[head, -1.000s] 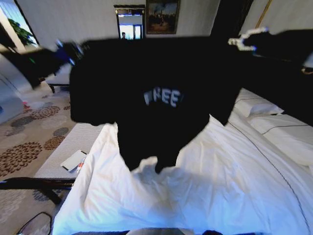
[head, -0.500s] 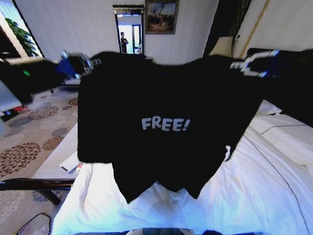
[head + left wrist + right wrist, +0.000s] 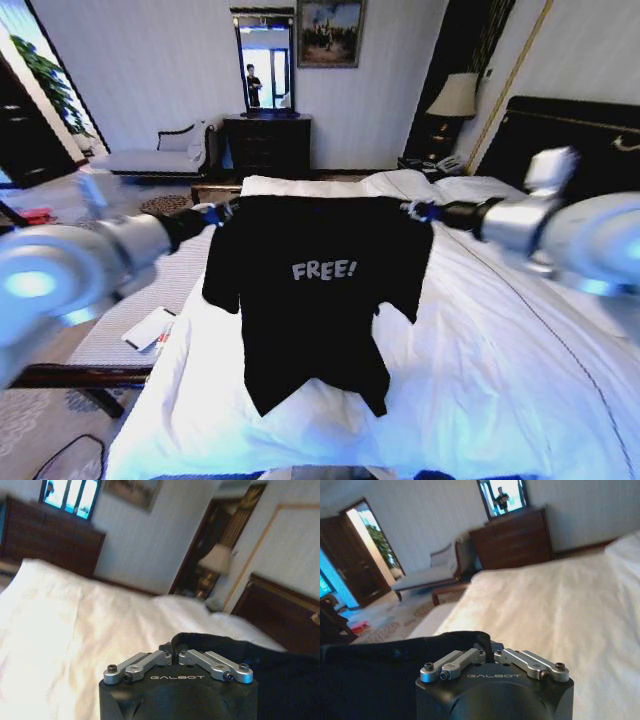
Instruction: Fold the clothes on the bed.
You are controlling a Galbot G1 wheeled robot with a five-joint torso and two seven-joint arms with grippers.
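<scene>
While both claws clamp shoulders, T-shirt (image 3: 315, 300) hangs upright, hem down, over bed (image 3: 520, 380).

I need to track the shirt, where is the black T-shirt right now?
In the head view the black T-shirt hangs mid-frame over the bed, stretched between the left gripper and right gripper.

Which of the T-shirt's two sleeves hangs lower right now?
The sleeve under the right end effector on the black T-shirt; it droops over the bed, while the other sleeve ends higher.
</scene>
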